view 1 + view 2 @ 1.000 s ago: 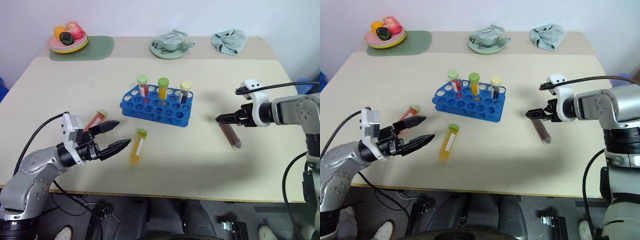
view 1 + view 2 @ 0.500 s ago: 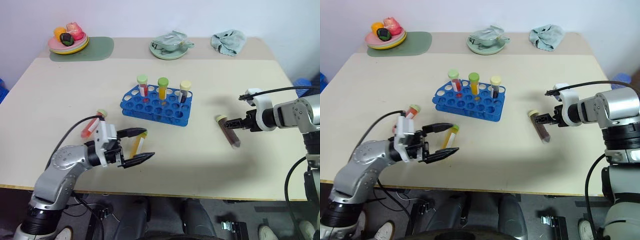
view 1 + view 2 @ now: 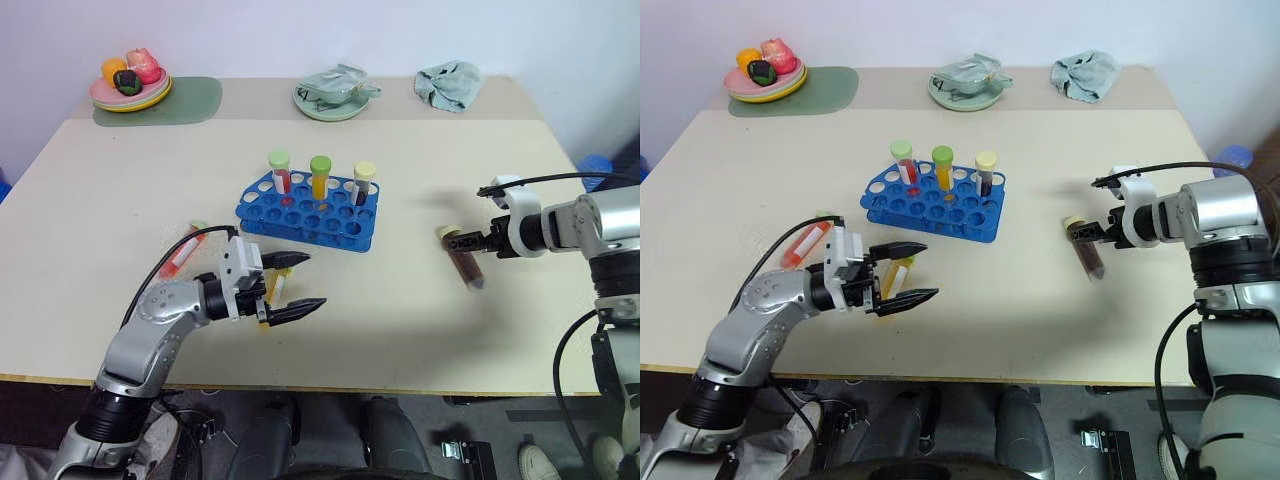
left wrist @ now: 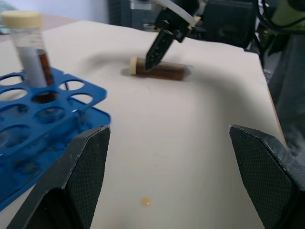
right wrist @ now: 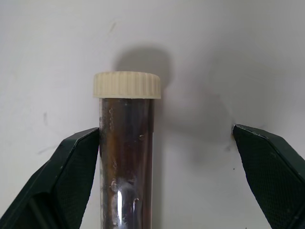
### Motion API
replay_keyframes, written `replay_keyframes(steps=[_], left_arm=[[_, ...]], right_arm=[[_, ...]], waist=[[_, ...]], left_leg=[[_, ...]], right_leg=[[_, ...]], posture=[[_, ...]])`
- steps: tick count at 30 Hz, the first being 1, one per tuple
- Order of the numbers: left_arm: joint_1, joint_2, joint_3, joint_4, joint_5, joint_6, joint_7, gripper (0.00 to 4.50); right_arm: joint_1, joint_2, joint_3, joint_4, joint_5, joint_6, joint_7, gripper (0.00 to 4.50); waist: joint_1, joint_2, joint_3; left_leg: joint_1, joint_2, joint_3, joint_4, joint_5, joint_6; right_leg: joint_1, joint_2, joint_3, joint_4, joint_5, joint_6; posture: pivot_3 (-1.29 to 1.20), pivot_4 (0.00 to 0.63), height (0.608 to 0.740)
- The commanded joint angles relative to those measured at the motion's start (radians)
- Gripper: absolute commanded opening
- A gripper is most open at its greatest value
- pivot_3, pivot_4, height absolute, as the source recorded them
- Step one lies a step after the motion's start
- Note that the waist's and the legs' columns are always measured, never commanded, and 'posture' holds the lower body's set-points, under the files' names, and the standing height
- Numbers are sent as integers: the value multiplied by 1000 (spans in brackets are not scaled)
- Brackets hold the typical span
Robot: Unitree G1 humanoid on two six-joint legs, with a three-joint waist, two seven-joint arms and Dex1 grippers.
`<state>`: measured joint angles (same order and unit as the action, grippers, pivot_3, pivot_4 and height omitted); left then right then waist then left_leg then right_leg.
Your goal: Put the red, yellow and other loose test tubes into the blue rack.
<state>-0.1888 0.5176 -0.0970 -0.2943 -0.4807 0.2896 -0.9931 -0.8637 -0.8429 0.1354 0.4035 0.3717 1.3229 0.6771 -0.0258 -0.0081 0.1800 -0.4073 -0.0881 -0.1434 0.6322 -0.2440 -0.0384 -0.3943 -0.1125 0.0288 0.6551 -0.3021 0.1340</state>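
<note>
No legible writing on any tube. The blue rack [image 3: 308, 211] holds three capped tubes upright in its far row. The left end effector [image 3: 292, 283] stands spread above the yellow tube [image 3: 272, 294] lying on the bench [image 3: 400, 330]. The right end effector [image 3: 470, 243] stands spread astride the dark tube [image 3: 462, 261]. The red tube [image 3: 181, 254] lies loose nearby.

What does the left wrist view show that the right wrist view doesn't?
Left wrist view: the blue rack with a cream-capped tube standing in it, the open left gripper, and the right gripper seen from across the table. Right wrist view: the right gripper's open fingers either side of the brown tube, the left one against it. Both: that brown tube lying on the table.
</note>
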Motion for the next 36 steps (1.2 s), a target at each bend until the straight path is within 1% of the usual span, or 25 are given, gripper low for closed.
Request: replay_keyframes(steps=[1, 2, 12, 27, 36], left_arm=[[-12, -2, 11, -15, 2, -25, 2, 4090], [-13, -3, 13, -7, 7, -31, 4, 4090], [-3, -14, 9, 13, 19, -59, 13, 4090], [8, -27, 0, 6, 30, -58, 27, 4090], [0, -38, -7, 11, 35, -62, 35, 4090]], right_arm=[[-7, 34, 6, 16, -12, -14, 15, 3240], [-8, 43, 6, 18, -17, -14, 13, 2754], [22, 78, -1, -38, -33, 8, 16, 2754], [40, 68, 36, -137, -21, 21, 77, 2754], [43, 71, 37, -155, -28, 16, 84, 2754]], waist=[[-4, 0, 0], [-5, 0, 0], [-18, 0, 0], [-17, 0, 0], [-16, 0, 0]], left_leg=[[0, 0, 0, 0, 0, 0], [0, 0, 0, 0, 0, 0], [0, 0, 0, -1, 0, 0], [0, 0, 0, -1, 0, 0], [0, 0, -1, -1, 0, 0]], right_leg=[[0, 0, 0, 0, 0, 0], [0, 0, 0, 0, 0, 0], [-1, 0, 0, 1, 0, 0], [-1, 0, 0, 1, 0, 0], [-1, 0, 0, 1, 0, 0]], posture=[[0, 150, 740], [0, 150, 740], [0, 150, 740], [0, 150, 740], [0, 150, 740]])
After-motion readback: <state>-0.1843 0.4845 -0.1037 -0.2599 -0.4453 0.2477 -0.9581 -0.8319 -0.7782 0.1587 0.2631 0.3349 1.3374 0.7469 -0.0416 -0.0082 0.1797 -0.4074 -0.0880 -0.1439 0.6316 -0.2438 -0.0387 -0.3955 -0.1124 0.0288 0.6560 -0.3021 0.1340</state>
